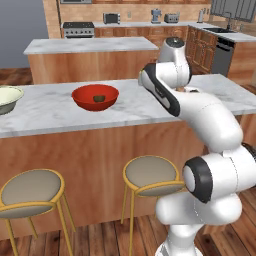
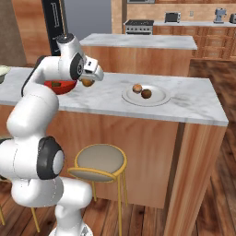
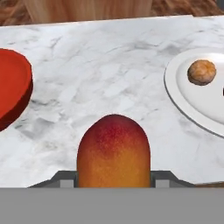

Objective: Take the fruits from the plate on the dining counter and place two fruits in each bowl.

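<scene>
The orange-red fruit [image 3: 113,151] sits clamped between the pincer's [image 2: 87,82] jaws, held above the marble tabletop [image 3: 109,70]. In the hand view the red bowl [image 3: 13,87] lies to the pincer's left and the plate [image 3: 183,94] to its right, both apart from it. One tan fruit [image 3: 201,72] rests on the plate there; the right base view shows two on it. A dark piece [image 1: 98,98] lies inside the red bowl. A cream bowl [image 1: 7,98] stands farther along.

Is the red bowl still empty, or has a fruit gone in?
Not empty: the red bowl holds one dark fruit lying on its bottom.
</scene>
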